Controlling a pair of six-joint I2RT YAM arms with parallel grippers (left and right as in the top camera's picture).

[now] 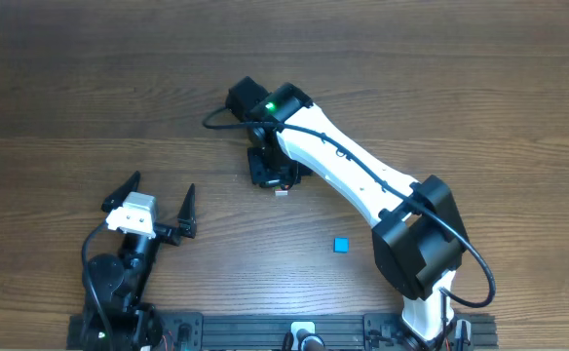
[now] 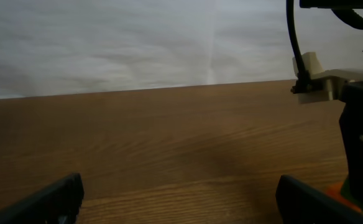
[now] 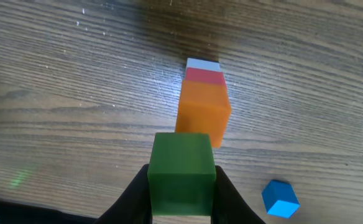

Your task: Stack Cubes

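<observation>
Stack (image 3: 201, 106) of orange, red and white cubes near table (image 1: 90, 88) middle, mostly hidden under right arm (image 1: 353, 175) from above. Brown wood surface, pale wall (image 2: 107, 43) behind. Right gripper (image 3: 181, 193) clamped on green cube (image 3: 181, 174) close by; blue cube (image 1: 341, 244) apart, nearer base edge. Left gripper (image 1: 162, 185) spread wide, holding nothing.
</observation>
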